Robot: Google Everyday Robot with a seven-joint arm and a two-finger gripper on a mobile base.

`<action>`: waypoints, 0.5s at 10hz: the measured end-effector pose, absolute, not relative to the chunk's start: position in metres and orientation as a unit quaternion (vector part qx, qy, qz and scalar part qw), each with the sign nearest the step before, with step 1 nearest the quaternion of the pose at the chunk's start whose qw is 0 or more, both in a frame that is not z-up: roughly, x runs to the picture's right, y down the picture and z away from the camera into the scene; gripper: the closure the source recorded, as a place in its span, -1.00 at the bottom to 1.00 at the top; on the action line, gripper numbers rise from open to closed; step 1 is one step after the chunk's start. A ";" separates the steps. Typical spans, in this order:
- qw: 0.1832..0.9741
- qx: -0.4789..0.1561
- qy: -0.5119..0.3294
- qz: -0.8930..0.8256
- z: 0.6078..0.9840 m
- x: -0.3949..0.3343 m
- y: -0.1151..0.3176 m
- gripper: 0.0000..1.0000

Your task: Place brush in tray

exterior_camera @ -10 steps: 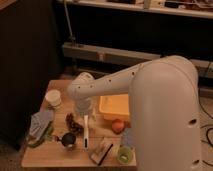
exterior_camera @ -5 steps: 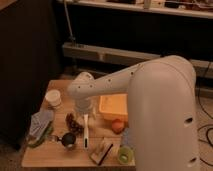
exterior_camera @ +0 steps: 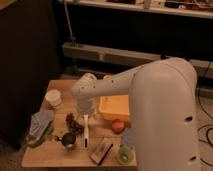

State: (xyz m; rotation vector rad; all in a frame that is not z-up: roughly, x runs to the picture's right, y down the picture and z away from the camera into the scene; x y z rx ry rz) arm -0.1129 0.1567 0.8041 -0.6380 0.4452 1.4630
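Gripper [exterior_camera: 85,112] moved slightly right, above brush [exterior_camera: 86,132]

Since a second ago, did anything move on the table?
Nothing on the table visibly moved. The gripper still hangs at the top end of the brush, left of the tray. The brush and the tray are where they were.

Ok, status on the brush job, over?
Pincer open, over table left of yellow-orange plastic tray. Slim white stick brush right below it, outside tray. Round orange object by tray's near edge.
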 end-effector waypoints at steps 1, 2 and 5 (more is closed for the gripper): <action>0.676 -0.285 0.194 0.651 0.806 -0.113 0.159 -0.30; 0.678 -0.284 0.192 0.650 0.808 -0.113 0.161 -0.30; 0.681 -0.283 0.191 0.648 0.813 -0.113 0.166 -0.30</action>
